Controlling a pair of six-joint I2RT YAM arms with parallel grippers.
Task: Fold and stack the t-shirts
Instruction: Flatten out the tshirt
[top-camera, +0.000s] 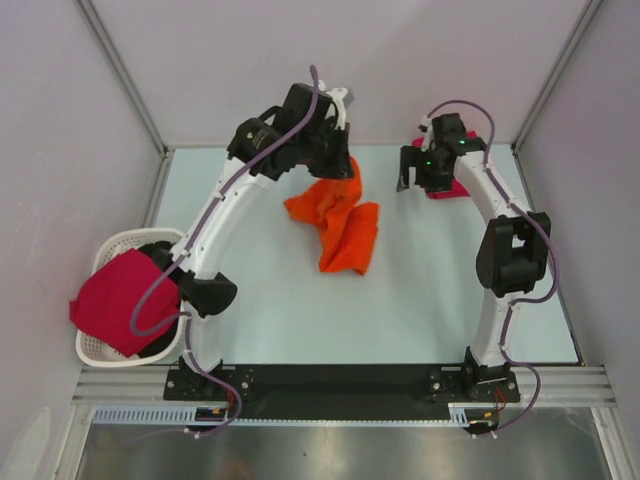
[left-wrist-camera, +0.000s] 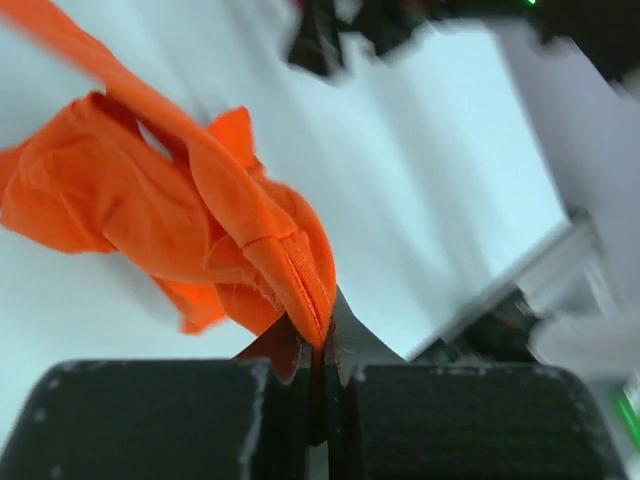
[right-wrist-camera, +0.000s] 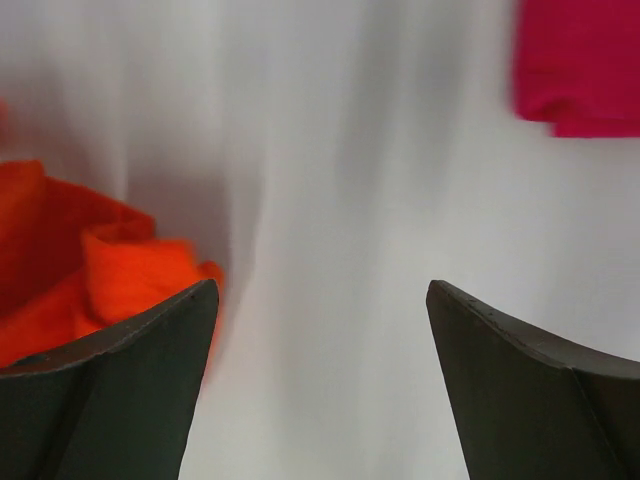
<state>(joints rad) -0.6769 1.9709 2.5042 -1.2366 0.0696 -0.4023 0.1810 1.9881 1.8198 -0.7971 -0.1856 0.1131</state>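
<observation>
Left claw (left-wrist-camera: 320, 335): clamped tight on a hemmed edge of the orange t-shirt (top-camera: 340, 225), raised at far middle.
White basket (top-camera: 100, 350): near left; draped crimson t-shirt (top-camera: 115, 295) hangs over its rim.
Orange cloth: crumpled, part hanging from that grip, the rest lying mid-scene.
Right claw (right-wrist-camera: 320, 287): jaws wide, nothing between them, far right.
Far crimson t-shirt (right-wrist-camera: 580, 70): lies just beside it.
Handling: light, limp cotton; likely sags and bunches, so take a second hem corner.

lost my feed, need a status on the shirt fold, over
Left gripper shut on orange shirt edge, shirt crumpled. Right gripper open, empty. Pink shirt lies by right gripper; second pink shirt draped over basket.
</observation>
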